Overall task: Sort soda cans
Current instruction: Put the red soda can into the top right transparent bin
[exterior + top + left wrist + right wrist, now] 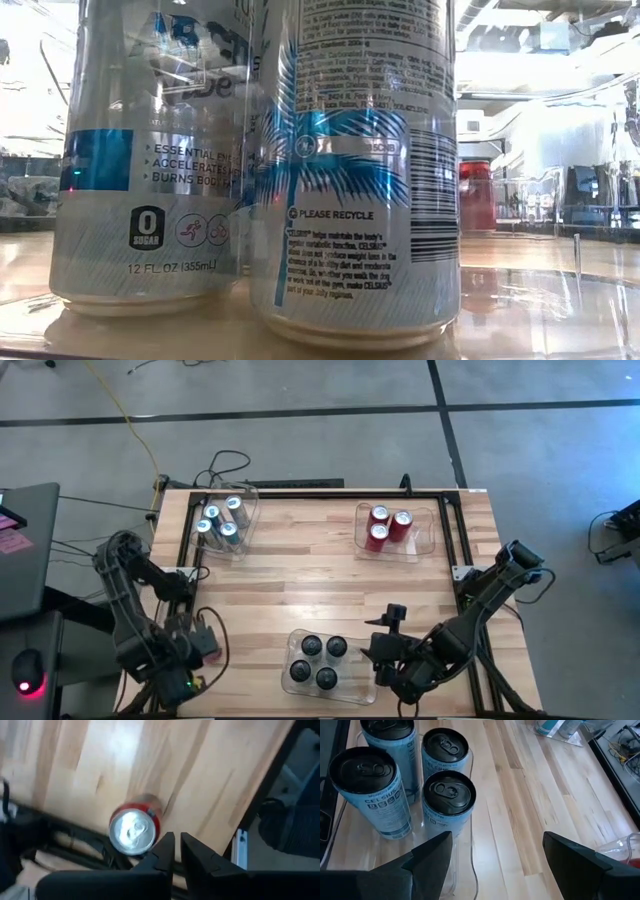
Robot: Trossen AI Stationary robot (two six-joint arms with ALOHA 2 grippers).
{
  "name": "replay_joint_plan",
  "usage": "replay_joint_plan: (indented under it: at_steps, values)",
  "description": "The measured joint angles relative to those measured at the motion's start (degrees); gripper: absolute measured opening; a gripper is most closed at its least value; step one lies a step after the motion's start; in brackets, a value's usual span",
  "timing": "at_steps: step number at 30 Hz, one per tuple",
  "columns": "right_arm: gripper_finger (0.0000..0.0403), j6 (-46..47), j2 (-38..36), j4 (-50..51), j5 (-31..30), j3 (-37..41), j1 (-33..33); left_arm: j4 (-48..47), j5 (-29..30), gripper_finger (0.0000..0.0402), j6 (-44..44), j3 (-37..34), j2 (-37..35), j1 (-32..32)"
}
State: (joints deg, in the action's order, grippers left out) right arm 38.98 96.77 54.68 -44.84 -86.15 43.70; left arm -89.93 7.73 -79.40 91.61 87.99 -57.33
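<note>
Showing left gripper (pixel 177 836) clenched on nothing at the near left corner of the table (pixel 300 580); lone red can (pixel 134 825) upright just beside its fingers.
Placing right gripper (pixel 497 842) spread wide and empty at the table's near edge, beside near bin (pixel 470 870) of four dark-topped cans (pixel 447 795); three red cans (pixel 388 527) in far right bin (pixel 425 535); four silver-blue cans (pixel 222 520) in far left bin (pixel 245 500).

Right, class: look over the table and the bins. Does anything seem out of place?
Yes. One red can sits alone near the left edge of the table, beside the shut left gripper and outside every bin. The other three red cans share the far-right bin.
</note>
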Motion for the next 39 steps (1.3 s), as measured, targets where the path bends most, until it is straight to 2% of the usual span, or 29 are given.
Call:
replay_joint_plan:
  at_steps: [4,7,14,19,25,36,39]
  values:
    - [0.0329,0.02,0.02,-0.46,-0.02,0.41,0.16,-0.04,-3.12,0.0085,-3.38,-2.18,-0.04,0.06]
    - [0.0329,0.03,0.02,-0.67,0.00,1.27,0.17,-0.13,-3.71,0.0148,-5.45,-4.99,-0.02,0.01]
    - [0.0329,0.06,0.06,-1.32,0.00,2.74,0.13,-0.09,-9.70,0.0308,-4.41,-12.29,0.00,0.45]
    - [0.0329,0.06,0.06,-2.08,0.00,2.75,0.13,-0.11,-9.92,0.0388,-3.05,-16.75,-0.37,0.50]
    - [0.0329,0.06,0.06,-2.08,0.00,2.75,0.13,0.68,-10.16,0.0387,-1.26,-19.79,-0.25,0.45]
    - [0.0329,-0.22,0.06,-2.69,0.02,2.75,0.13,0.61,-9.80,0.0386,-0.77,-19.73,-0.41,0.50]
    - [0.0329,-0.26,0.06,-2.71,0.02,2.75,0.13,0.59,-10.45,0.0388,2.31,-18.33,-0.39,0.43]
